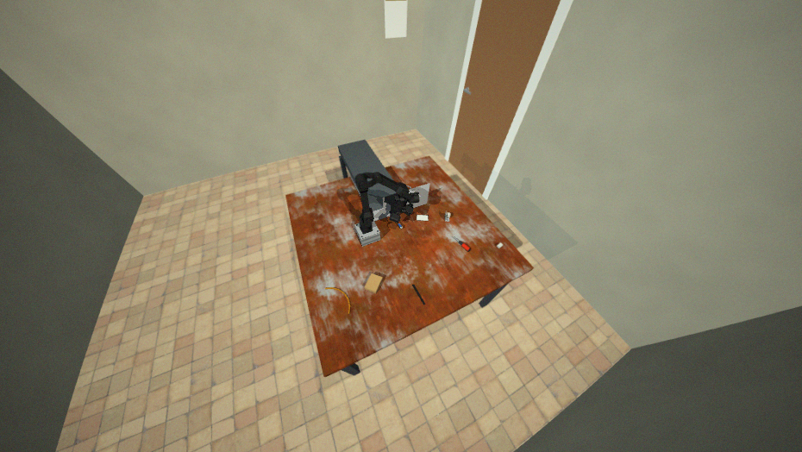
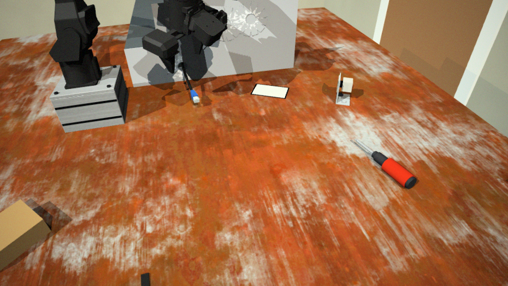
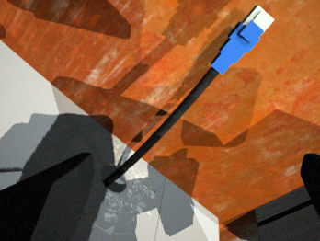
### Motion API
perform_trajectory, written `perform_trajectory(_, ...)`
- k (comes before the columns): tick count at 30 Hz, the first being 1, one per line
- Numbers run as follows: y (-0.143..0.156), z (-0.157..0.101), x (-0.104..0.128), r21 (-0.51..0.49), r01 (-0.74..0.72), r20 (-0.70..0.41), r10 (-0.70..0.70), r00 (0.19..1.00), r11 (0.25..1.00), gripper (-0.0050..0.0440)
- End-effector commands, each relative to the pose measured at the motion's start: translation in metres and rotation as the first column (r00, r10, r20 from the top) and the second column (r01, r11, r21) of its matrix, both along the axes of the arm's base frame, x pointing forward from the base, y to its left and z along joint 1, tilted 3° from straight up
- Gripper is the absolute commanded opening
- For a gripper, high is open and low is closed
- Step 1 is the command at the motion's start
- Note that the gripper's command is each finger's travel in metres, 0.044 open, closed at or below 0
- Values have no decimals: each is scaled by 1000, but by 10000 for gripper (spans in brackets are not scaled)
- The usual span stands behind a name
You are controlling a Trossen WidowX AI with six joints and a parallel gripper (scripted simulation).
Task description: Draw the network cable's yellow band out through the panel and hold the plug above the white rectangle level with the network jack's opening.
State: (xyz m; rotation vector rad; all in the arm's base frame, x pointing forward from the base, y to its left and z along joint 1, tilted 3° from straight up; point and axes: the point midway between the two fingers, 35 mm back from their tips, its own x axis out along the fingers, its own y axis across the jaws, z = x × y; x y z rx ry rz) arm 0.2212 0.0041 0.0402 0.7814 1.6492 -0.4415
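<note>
A black network cable (image 2: 187, 81) (image 3: 177, 113) comes out of a hole low in the grey panel (image 2: 270, 42) (image 1: 423, 193) (image 3: 25, 113) and sticks out over the table. Its blue plug (image 2: 194, 95) (image 3: 240, 47) (image 1: 400, 225) hangs above the table in front of the panel. No yellow band shows. My gripper (image 2: 186, 47) (image 3: 198, 164) (image 1: 401, 204) is open and empty, close in front of the panel above the cable where it exits. The white rectangle (image 2: 270, 90) (image 1: 422, 217) lies right of the plug. The network jack (image 2: 346, 85) (image 1: 447, 216) stands on its bracket further right.
A second, slitted hole (image 2: 250, 17) sits higher in the panel. The arm's base (image 2: 88, 99) stands to the left. A red screwdriver (image 2: 394, 170) (image 1: 462, 244), a cardboard box (image 2: 17, 227) (image 1: 374, 281) and an orange cable piece (image 1: 343, 296) lie nearer the front.
</note>
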Motion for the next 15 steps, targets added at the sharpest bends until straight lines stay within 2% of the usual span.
perform_trajectory(1, 0, 8, 1, -85, 161, 8, -161, 987, 983, 440)
perform_trajectory(7, 2, 12, 1, -157, 381, 25, -382, 924, 911, 440)
perform_trajectory(13, 3, 17, 2, -199, 590, 63, -590, 805, 783, 440)
perform_trajectory(15, 3, 17, 2, -199, 590, 63, -590, 805, 783, 440)
